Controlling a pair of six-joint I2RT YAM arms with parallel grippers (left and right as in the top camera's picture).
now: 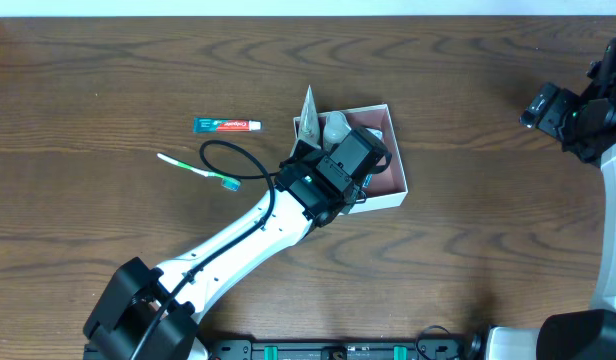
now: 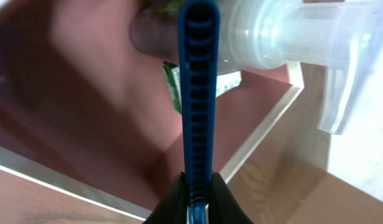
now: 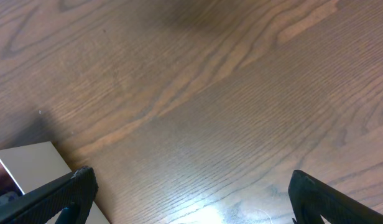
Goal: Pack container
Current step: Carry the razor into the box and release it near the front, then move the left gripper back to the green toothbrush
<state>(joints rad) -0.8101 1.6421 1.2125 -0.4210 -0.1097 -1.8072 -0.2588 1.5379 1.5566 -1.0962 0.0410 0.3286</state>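
The container (image 1: 391,118) is a shallow white-walled box with a pink-brown floor at the table's middle; it also shows in the left wrist view (image 2: 86,118). My left gripper (image 1: 350,160) hangs over it, shut on a blue ribbed handle (image 2: 199,93) that points down into the box. A clear pump bottle (image 2: 285,37) and a green-and-white packet (image 2: 226,84) lie inside. My right gripper (image 1: 571,113) is open and empty over bare table at the far right; in the right wrist view (image 3: 191,186) only wood lies between its fingers.
A toothpaste tube (image 1: 226,125) and a green-and-white toothbrush (image 1: 198,170) lie on the table left of the box. A grey sachet (image 1: 308,113) leans at the box's back-left corner. A corner of the box (image 3: 30,165) shows in the right wrist view.
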